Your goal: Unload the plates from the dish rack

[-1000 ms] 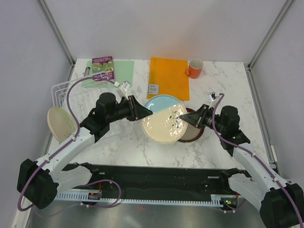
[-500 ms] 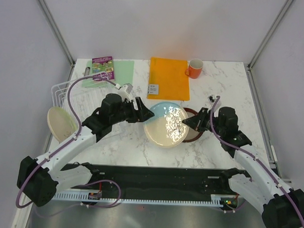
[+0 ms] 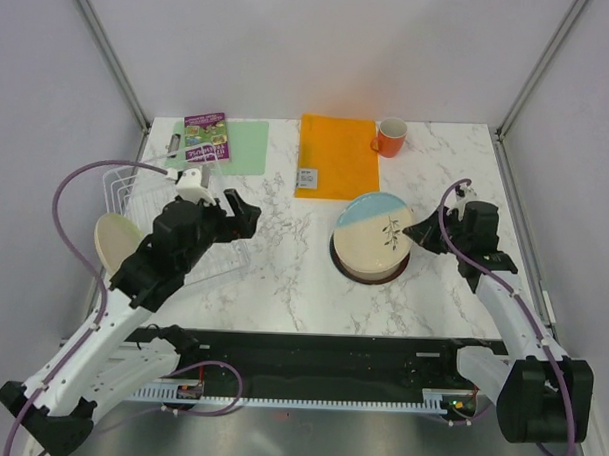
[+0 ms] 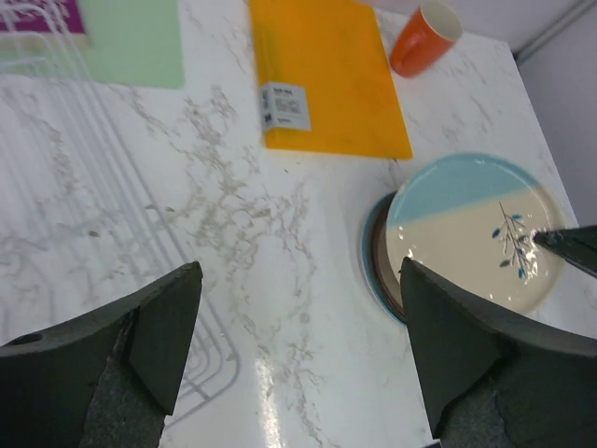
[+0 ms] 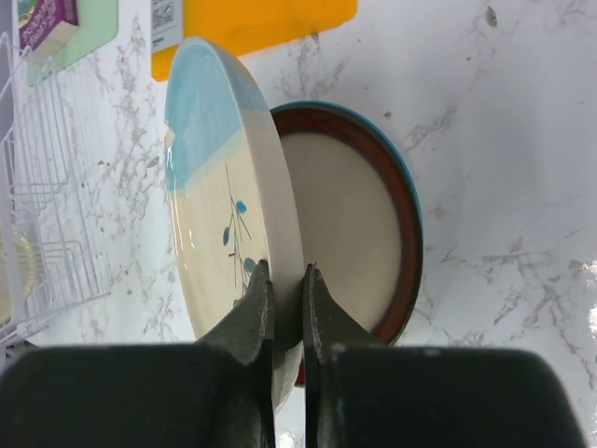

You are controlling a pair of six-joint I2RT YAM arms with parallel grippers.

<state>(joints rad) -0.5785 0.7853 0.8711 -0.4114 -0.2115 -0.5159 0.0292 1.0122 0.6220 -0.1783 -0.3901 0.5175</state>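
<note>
The half-blue, half-beige plate (image 3: 372, 233) (image 5: 213, 191) hangs tilted over a beige plate with a dark red-brown rim (image 3: 367, 274) (image 5: 359, 233) that lies flat on the table. My right gripper (image 3: 415, 235) (image 5: 285, 280) is shut on the right rim of the blue-beige plate. My left gripper (image 3: 241, 214) (image 4: 298, 355) is open and holds nothing; it hovers over bare marble between the white wire dish rack (image 3: 126, 187) (image 4: 56, 177) and the plates. A cream plate (image 3: 114, 243) stands upright in the rack's near end.
An orange folder (image 3: 337, 154) and an orange mug (image 3: 391, 137) lie at the back. A green mat (image 3: 237, 144) with a purple book (image 3: 206, 135) on it sits at the back left, behind the rack.
My left gripper opened, let go of the blue-beige plate and drew back left toward the rack. My right gripper carried the plate right, over the red-brown-rimmed plate.
</note>
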